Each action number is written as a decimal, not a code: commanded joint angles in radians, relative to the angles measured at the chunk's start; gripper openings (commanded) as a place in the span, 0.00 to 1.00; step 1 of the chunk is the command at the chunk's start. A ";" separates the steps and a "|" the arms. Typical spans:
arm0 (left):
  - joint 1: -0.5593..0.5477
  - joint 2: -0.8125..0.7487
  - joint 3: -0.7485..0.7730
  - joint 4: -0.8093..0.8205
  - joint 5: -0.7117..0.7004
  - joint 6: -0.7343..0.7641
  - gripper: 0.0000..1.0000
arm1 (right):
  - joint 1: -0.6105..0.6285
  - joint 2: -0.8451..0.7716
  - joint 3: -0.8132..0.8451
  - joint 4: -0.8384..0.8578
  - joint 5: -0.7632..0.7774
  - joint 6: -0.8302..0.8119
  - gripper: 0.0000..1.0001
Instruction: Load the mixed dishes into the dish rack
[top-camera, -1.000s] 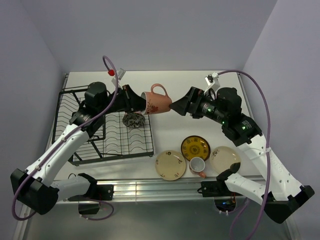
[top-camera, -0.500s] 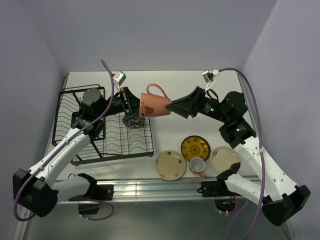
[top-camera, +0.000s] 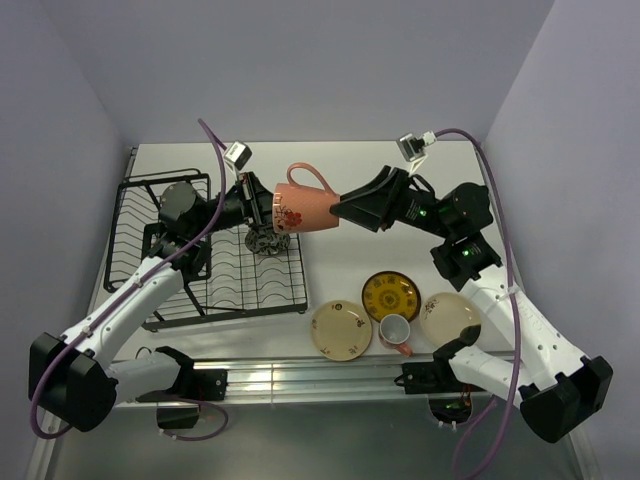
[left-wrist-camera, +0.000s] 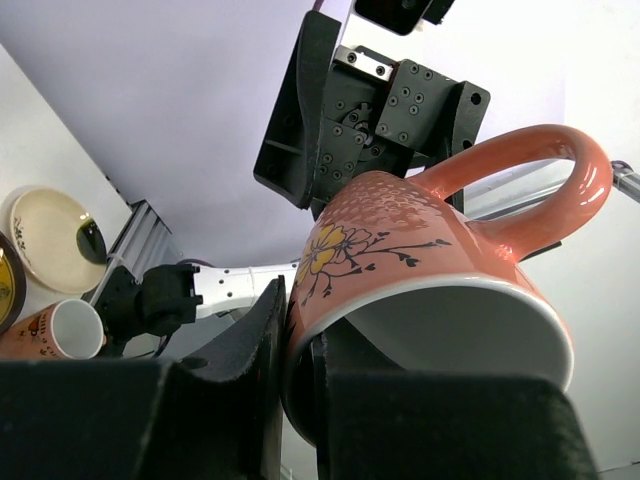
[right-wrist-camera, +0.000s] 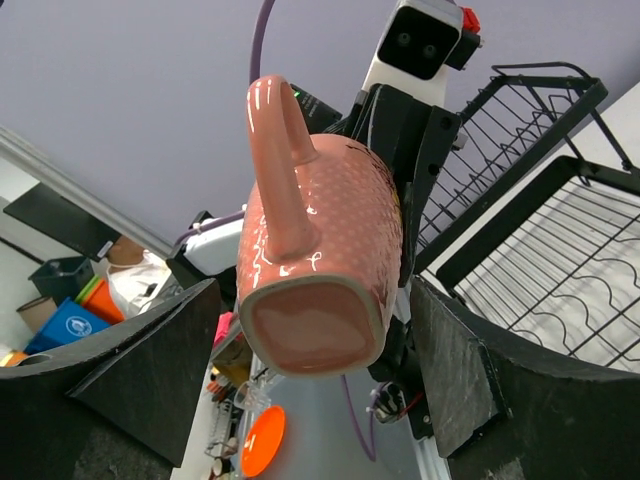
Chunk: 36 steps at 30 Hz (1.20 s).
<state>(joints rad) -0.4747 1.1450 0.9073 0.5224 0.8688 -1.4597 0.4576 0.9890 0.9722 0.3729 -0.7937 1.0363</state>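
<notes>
A pinkish-orange mug (top-camera: 305, 208) hangs on its side in the air over the dish rack's right edge. My left gripper (top-camera: 268, 207) is shut on its rim, one finger inside and one outside (left-wrist-camera: 300, 370); the mug (left-wrist-camera: 440, 260) fills that view. My right gripper (top-camera: 345, 208) is open, its fingers standing either side of the mug's base (right-wrist-camera: 320, 260) with small gaps. The black wire dish rack (top-camera: 170, 290) holds the dark patterned bowl (top-camera: 268, 240). Two cream plates (top-camera: 341, 330) (top-camera: 450, 318), the mustard-yellow plate (top-camera: 390, 295) and the second mug (top-camera: 395, 332) lie at front right.
The rack's raised cage end (top-camera: 150, 200) is at the far left, under my left arm. The rack (right-wrist-camera: 560, 250) also shows behind the mug in the right wrist view. A metal rail (top-camera: 300, 375) runs along the table's near edge.
The mug has turned from tilted down to level and shifted slightly left and up in my left gripper. My right gripper has followed to its base.
</notes>
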 joint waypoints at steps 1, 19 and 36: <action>-0.001 -0.005 0.027 0.126 0.006 -0.036 0.00 | 0.007 0.010 -0.003 0.081 -0.021 0.015 0.83; -0.002 0.002 0.007 0.116 -0.005 -0.047 0.00 | 0.067 0.046 0.052 0.061 0.019 -0.028 0.34; 0.062 -0.094 0.100 -0.439 -0.115 0.346 0.99 | 0.056 -0.003 0.062 -0.121 0.125 -0.130 0.00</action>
<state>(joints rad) -0.4377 1.1046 0.9291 0.2092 0.8120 -1.2598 0.5148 1.0229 0.9825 0.2626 -0.7246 0.9493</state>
